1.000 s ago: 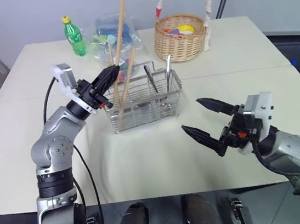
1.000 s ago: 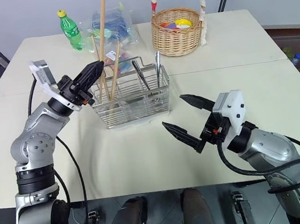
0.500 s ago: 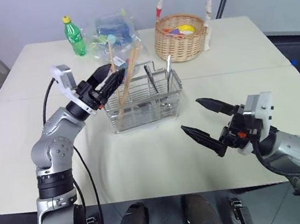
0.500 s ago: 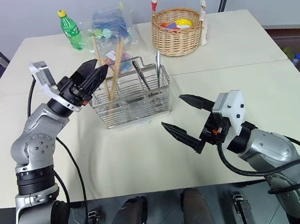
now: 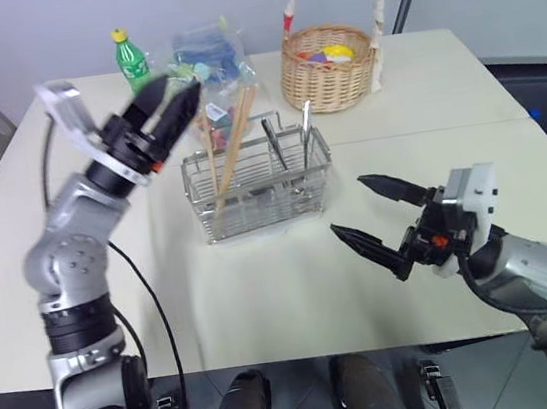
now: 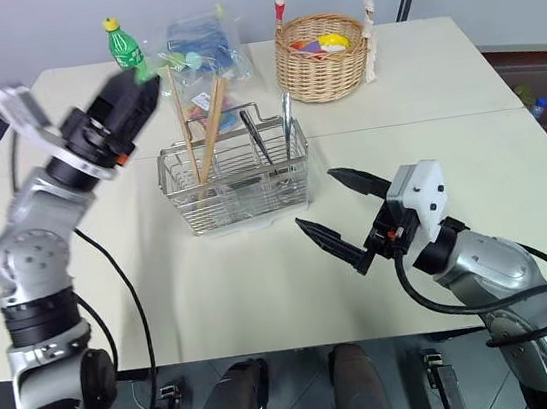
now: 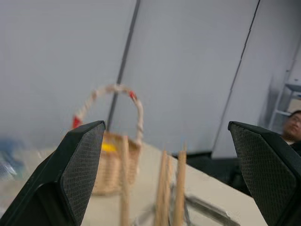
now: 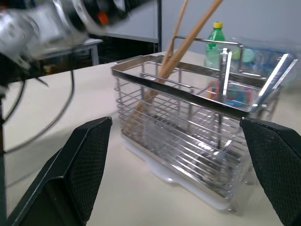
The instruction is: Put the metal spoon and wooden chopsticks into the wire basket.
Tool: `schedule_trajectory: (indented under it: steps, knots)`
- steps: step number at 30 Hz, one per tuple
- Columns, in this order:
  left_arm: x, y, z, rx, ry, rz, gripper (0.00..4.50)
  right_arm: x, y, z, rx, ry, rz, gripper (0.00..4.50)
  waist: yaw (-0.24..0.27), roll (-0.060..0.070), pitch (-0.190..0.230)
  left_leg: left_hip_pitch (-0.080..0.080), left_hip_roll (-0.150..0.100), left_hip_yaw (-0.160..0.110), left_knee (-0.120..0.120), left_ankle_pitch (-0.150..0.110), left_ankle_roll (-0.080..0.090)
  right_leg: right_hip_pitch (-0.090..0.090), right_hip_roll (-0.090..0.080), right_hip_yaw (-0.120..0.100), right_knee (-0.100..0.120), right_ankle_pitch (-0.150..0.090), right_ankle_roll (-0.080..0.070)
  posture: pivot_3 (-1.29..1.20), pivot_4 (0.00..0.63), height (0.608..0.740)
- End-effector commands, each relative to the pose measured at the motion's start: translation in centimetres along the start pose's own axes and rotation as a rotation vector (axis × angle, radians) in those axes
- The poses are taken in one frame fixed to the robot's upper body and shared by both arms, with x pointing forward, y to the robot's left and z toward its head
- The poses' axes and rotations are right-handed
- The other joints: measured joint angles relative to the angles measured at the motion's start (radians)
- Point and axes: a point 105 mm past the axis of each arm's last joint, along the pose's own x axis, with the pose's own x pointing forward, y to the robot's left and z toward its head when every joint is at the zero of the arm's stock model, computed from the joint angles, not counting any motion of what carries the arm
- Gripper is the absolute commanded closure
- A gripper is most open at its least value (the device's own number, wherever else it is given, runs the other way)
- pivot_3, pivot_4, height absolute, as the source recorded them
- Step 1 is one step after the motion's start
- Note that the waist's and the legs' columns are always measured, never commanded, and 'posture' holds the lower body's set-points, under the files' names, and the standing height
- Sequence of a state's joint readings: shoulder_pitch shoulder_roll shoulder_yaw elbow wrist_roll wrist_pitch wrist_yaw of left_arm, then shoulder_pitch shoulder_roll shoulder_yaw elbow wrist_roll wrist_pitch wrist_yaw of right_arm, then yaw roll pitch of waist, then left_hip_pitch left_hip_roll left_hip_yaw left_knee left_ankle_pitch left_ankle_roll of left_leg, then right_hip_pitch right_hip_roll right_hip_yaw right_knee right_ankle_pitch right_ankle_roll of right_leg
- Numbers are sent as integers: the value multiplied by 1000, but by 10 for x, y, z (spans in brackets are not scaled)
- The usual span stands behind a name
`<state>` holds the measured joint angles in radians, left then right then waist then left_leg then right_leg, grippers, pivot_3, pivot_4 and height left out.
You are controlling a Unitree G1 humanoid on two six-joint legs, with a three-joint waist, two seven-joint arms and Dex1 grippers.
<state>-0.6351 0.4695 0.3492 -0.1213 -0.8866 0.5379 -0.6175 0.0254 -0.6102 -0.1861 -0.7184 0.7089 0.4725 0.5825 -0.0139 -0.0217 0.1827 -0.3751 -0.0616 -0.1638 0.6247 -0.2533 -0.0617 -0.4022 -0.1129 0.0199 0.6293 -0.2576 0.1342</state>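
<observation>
A pale cream table (image 5: 267,306) stands before a grey wall. At its far side sit a round wicker basket (image 5: 328,68) with a tall arched handle, a green bottle (image 5: 134,65) and a clear bag of coloured items (image 5: 202,58). The wire basket (image 5: 259,186), a rectangular grid of thin silver wire with a loop handle, stands mid-table. The wooden chopsticks (image 5: 234,149), plain light-brown sticks, lean in its left end, tips down, tops tilting up and to the right. Two metal utensils stand in the right part; the shinier one (image 5: 306,132) is probably the metal spoon. The left gripper (image 5: 167,103) hangs high to the left of the basket, fingers spread, holding nothing. The right gripper (image 5: 374,219) hovers low, right of the basket, fingers wide apart, empty.
</observation>
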Motion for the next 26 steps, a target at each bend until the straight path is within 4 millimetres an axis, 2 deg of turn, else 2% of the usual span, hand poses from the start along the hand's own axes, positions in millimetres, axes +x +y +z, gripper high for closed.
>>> schedule_trajectory:
  steps: [1, 4, 6, 8, 13, 20, 26]
  knots:
    - [-13, 11, 27, 89, -8, 54, 115, -4, -21, 9, -73, -19, -65, 0, 0, 0, 0, 0, 0, 0, 0, 0, 0, 0, 0, 0, 0, 0, 0, 0, 150, 740]
    - [-28, 21, 32, 130, 50, 104, 115, -5, -37, 13, -82, -25, -107, 0, 1, 1, 1, 0, 0, 0, 0, 0, 0, -1, 0, 0, 0, 0, 0, 0, 150, 740]
    - [-36, 24, 32, 134, 76, 122, 115, -5, -41, 14, -88, -22, -109, 0, 2, 1, 1, 0, 0, 0, -1, 0, 0, -1, 0, 0, 0, 0, 0, 0, 150, 740]
    - [-52, 26, 28, 143, 143, 145, 115, -7, -44, 14, -94, -11, -103, 0, 2, 1, 1, 0, 0, 0, -2, 0, 0, -1, 0, 0, 0, 0, 0, 0, 150, 740]
    - [-84, 19, 20, 128, 262, 187, 115, -12, -49, 10, -76, 12, -97, 0, 1, 1, 2, -1, 1, 0, -4, 0, 0, -3, 0, 1, 0, 0, 0, 0, 150, 740]
    - [-117, -6, -10, 36, 385, 199, 115, -18, -40, 3, -11, 47, -40, 0, 4, 2, 2, -1, 1, 1, -4, 0, 0, -3, -1, 1, -1, -2, -4, 0, 150, 740]
    - [-136, -26, -39, -42, 445, 227, 115, -23, -19, -5, 67, 76, 24, 0, 5, 2, 2, -1, 2, 1, -4, 0, 0, -3, -2, 1, -1, -2, -4, 0, 150, 740]
